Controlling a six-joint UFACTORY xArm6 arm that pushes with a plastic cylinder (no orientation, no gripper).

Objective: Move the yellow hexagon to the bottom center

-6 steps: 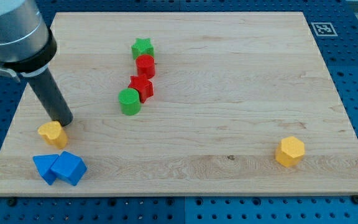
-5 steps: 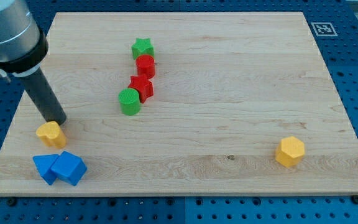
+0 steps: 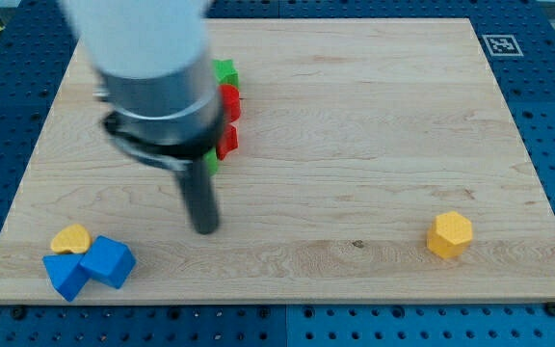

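Observation:
The yellow hexagon (image 3: 449, 234) lies on the wooden board (image 3: 374, 116) near the view's bottom right. My tip (image 3: 205, 227) touches the board left of centre, far to the left of the hexagon and apart from every block. The rod and arm body are blurred and cover much of the upper left.
A yellow block (image 3: 69, 239) sits at the bottom left, touching two blue blocks (image 3: 107, 261) (image 3: 66, 275). Behind the arm, parts of a green star (image 3: 224, 69), two red blocks (image 3: 229, 100) (image 3: 226, 141) and a green block (image 3: 211, 162) show.
My tip has swept right from beside the yellow block at the left to left of centre. The yellow block now sits lower, against the blue blocks. The hexagon has not moved.

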